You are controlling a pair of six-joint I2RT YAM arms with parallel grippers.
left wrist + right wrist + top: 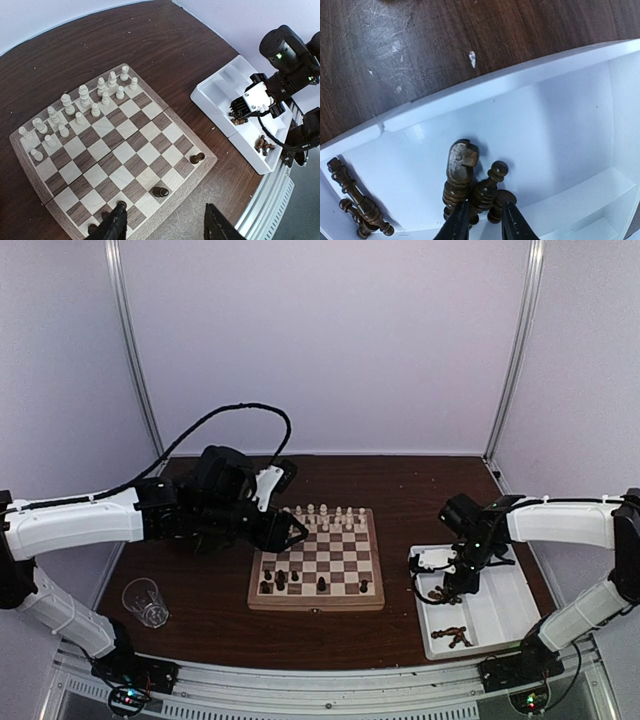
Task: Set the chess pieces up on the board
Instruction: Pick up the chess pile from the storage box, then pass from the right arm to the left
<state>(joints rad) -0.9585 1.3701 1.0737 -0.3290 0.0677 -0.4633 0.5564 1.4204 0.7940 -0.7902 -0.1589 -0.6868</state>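
The white pieces (325,515) stand ranked along the upper edge of the board (316,606), only a few dark pieces (160,191) placed, more waiting in the tray (500,612); left fingers (114,226) apart, right fingers (456,222) straddle one, grip unclear.

No text, label, brand, number or sign can be read in any of the views.
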